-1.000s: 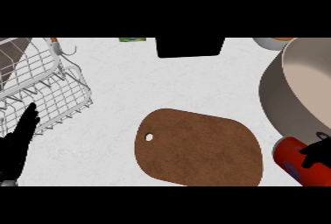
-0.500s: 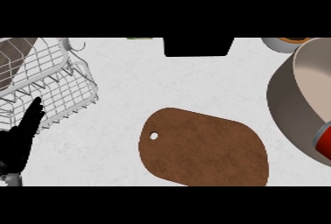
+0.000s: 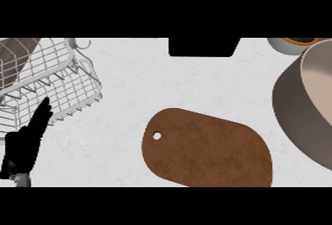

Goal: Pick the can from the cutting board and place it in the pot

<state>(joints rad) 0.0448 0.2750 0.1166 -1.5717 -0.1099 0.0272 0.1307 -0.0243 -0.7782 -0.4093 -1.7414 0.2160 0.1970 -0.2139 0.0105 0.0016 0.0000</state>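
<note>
The left hand (image 3: 27, 140) rests with fingers straight at the counter's left edge, beside the wire rack (image 3: 48, 83). The cutting board (image 3: 207, 151) lies bare; the pot (image 3: 308, 103) stands at the right edge.

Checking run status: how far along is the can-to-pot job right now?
Done: the cutting board is bare, so the can has been lifted off. In hand: cannot confirm; neither the can nor the right hand shows in the head view. Left: no can is visible in the part of the pot that shows, so placement is unconfirmed. The left hand rests open at the lower left, beside the wire rack.
</note>
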